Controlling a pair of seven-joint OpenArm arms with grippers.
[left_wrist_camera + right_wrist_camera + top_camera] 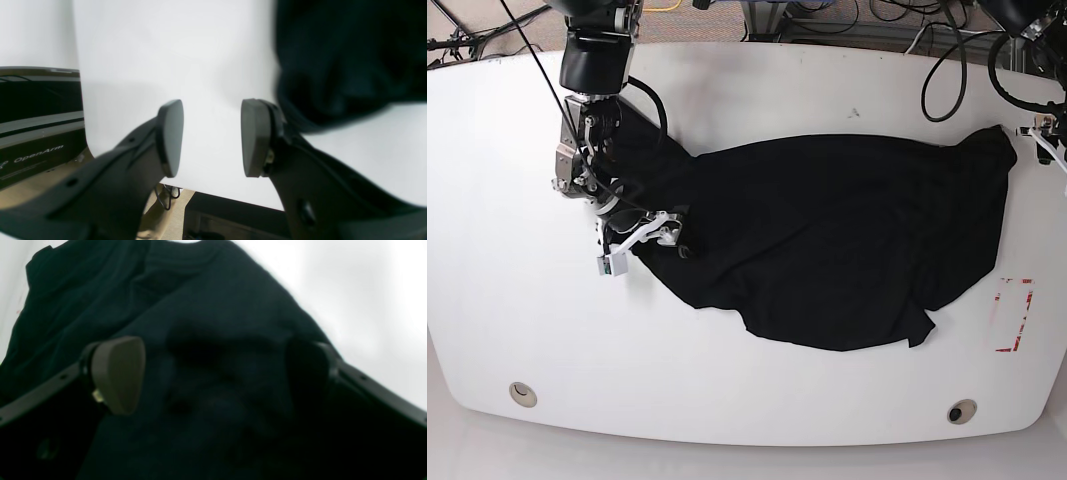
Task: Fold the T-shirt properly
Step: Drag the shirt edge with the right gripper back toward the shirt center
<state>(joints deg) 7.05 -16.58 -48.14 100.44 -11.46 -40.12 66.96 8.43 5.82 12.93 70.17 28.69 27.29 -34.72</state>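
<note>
White table (757, 80), rumpled black T-shirt (827, 240) spread across it, red outline mark (1014, 315) near its edge

You see the T-shirt (827, 240) spread rumpled across the white counter (507, 330), one corner reaching the far right edge. Your right end effector (642, 235) sits at the shirt's left edge, and red tape marks (1014, 315) lie just beside its lower right

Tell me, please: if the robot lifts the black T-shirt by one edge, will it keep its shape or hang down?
The T-shirt will probably hang limp: it lies crumpled and wrinkled on the table. It looks thin, so likely light. Pushed, it would probably bunch up rather than slide whole.
</note>
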